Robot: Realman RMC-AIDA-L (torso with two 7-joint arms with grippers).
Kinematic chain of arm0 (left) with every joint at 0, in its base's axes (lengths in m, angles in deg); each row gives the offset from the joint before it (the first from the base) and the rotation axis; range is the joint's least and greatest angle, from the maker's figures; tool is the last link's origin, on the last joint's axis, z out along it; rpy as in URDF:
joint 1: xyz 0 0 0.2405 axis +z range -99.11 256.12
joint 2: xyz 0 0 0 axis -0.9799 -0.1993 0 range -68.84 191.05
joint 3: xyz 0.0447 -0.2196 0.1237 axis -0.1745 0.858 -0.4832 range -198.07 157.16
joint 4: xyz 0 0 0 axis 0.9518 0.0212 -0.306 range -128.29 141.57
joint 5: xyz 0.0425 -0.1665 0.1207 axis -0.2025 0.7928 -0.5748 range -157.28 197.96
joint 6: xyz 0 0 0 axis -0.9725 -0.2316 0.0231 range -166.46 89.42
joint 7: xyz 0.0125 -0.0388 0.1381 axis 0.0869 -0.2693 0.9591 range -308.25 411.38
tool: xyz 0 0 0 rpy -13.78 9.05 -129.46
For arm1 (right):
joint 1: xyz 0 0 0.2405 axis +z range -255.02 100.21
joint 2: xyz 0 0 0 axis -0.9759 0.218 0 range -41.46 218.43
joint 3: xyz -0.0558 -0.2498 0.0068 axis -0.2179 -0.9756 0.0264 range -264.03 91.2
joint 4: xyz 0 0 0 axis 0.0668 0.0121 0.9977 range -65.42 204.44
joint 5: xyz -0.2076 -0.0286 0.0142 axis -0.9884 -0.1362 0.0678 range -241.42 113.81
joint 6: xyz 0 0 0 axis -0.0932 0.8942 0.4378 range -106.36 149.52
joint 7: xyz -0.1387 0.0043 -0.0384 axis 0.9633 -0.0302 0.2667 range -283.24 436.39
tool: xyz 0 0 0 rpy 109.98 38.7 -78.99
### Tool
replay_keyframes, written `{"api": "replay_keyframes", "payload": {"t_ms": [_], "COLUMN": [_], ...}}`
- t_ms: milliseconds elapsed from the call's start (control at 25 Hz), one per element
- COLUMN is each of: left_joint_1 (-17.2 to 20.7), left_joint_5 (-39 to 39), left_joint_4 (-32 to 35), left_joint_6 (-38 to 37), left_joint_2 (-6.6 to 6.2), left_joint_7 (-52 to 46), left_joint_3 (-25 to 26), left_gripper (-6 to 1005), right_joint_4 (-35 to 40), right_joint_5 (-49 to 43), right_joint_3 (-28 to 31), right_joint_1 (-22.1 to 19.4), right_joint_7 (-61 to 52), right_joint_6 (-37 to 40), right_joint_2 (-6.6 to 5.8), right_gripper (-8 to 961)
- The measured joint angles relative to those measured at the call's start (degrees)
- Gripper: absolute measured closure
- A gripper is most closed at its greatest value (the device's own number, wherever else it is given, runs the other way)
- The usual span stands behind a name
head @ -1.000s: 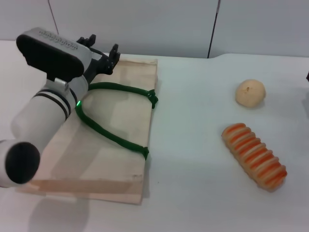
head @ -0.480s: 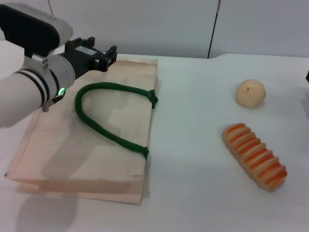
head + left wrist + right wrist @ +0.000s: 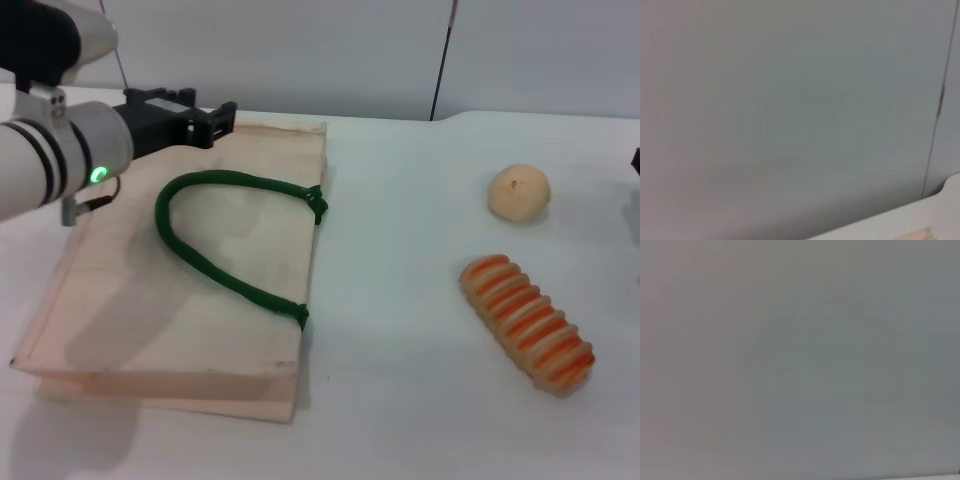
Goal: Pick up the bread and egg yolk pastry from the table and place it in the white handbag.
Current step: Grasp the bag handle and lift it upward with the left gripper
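My left claw (image 3: pixel 205 117) hovers at the far left corner of the bag (image 3: pixel 250 260), holding nothing; its fingers stand partly open. My right claw is out of view. The bag lies flat on the white surface (image 3: pixel 400 300), cream cloth, with a green rope handle (image 3: pixel 215 265) looped across it. Well to its right sit the pastry (image 3: pixel 519 192), a small smooth beige ball, and nearer me the bread (image 3: pixel 527 323), a long ridged loaf striped orange. Neither is picked up yet. Next, I judge, the bag's mouth needs opening, or an arm must reach for the food.
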Motion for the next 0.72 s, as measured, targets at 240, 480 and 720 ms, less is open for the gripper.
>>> {"api": "replay_keyframes", "payload": {"t_ms": [240,480,720], "left_joint_1": [-1.8,-4.3,-6.5], "left_joint_5": [-13.7,-24.2,-29.3], "left_joint_4": [2.4,5.1,5.7], "left_joint_6": [8.2,16.0,23.1], "left_joint_2": [0.03,0.04,-0.02], "left_joint_7": [-11.2,-20.8,-24.8], "left_joint_3": [3.1,3.2,3.3], "left_gripper": [453,463,473], "right_joint_4": [0.0,0.0,0.0], "right_joint_5": [0.0,0.0,0.0], "right_joint_3": [0.0,0.0,0.0], "right_joint_1": [0.1,0.1,0.1], "right_joint_7": [0.0,0.0,0.0], "right_joint_6": [0.1,0.1,0.1], "right_joint_2": [0.0,0.0,0.0], "right_gripper": [92,92,93]}}
